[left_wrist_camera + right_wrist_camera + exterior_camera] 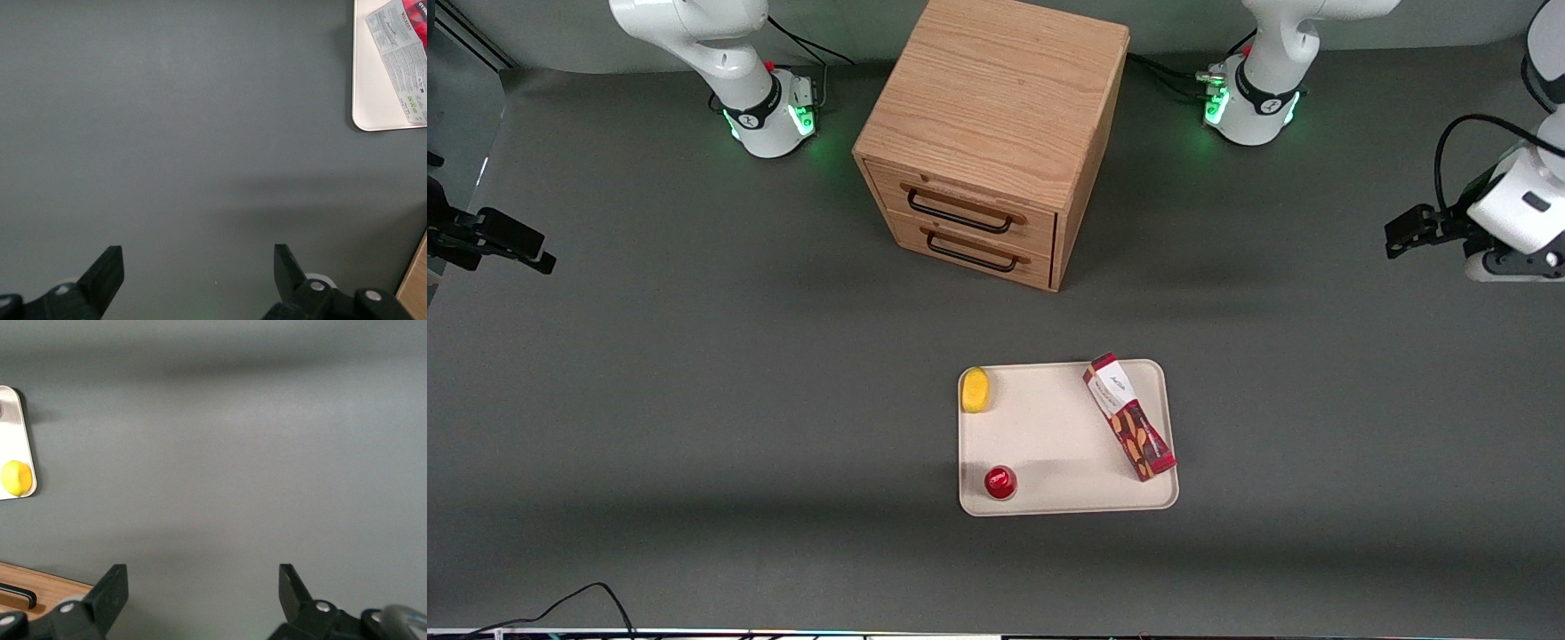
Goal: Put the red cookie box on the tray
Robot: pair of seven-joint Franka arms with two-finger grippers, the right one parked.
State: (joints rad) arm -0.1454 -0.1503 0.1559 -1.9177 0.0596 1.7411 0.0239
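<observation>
Front view: one red cookie box (1129, 416) lying flat on the tray (1049, 436), slanted, along the tray side toward the working arm's end, white label end farther from the front camera. On the same tray: one yellow fruit (975, 389) at a corner farther from the camera, one small red cup (1000, 482) at the nearer corner. One wooden cabinet (991, 133) with two drawers, standing farther from the camera than the tray, well apart from it. Claw (1398, 238) at the working arm's end of the surface (694, 400), well apart from tray and box, holding nothing.

Left wrist view: claw (199, 280) fingers spread apart above bare grey surface (187, 133), nothing between them. Only one tray corner (373, 100) and part of the box (405, 57) seen, printed white panel up, cut off by the frame edge; print too small to read. Sliver of the cabinet (415, 287) at the frame edge. Fruit and cup not seen here.

Right wrist view: tray edge (28, 453) with the fruit (16, 478), and part of the cabinet (27, 590); box not seen.
</observation>
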